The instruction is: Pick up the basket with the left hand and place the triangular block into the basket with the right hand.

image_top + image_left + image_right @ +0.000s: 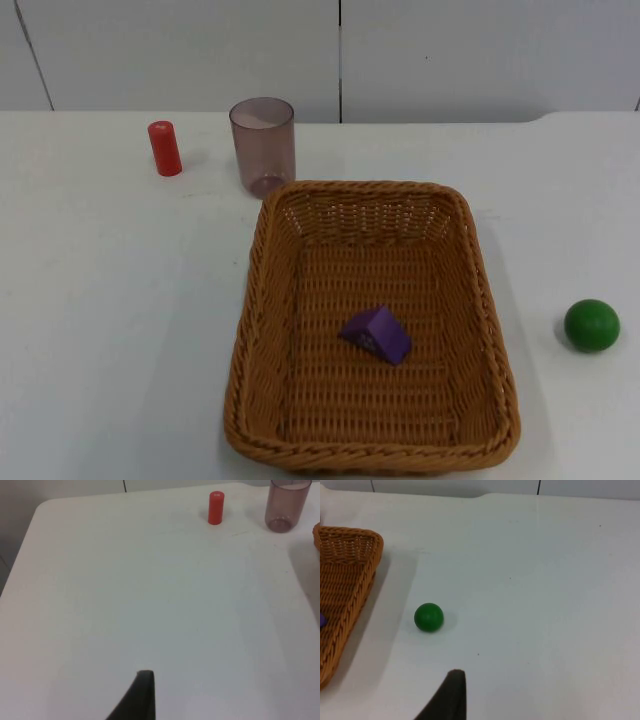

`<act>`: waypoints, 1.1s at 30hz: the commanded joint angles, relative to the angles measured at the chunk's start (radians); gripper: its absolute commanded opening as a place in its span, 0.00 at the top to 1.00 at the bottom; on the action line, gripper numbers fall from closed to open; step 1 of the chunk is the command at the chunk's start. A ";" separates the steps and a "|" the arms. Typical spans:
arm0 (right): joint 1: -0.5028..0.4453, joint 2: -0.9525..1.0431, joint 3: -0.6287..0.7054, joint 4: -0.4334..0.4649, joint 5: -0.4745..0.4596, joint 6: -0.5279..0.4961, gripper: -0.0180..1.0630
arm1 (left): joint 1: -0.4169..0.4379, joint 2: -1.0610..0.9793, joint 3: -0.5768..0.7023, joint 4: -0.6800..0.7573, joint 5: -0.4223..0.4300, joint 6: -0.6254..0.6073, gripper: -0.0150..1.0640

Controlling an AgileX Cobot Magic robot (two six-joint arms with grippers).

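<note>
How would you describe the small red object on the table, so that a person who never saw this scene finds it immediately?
Start at the wicker basket in the middle of the white table. Behind its far left corner stands a translucent purple-tinted cup; further left, apart from it, stands the red cylinder. It is the only red object, upright, opaque and shorter than the cup.

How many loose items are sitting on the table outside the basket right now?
3: a red cylinder at the far left, a translucent purple cup just behind the basket, and a green ball to the basket's right. Nothing looks hidden.
</note>
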 commanded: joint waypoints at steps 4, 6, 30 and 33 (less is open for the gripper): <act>-0.003 -0.002 0.002 -0.001 -0.008 -0.009 0.02 | -0.004 -0.003 0.004 0.004 -0.011 -0.004 0.01; -0.003 -0.002 0.002 -0.001 -0.008 -0.009 0.02 | -0.004 -0.003 0.004 0.006 -0.011 -0.009 0.01; -0.003 -0.002 0.002 -0.001 -0.008 -0.006 0.02 | -0.004 -0.003 0.004 0.027 -0.011 -0.044 0.01; -0.003 -0.002 0.002 -0.001 -0.008 -0.006 0.02 | -0.004 -0.003 0.004 0.027 -0.011 -0.047 0.01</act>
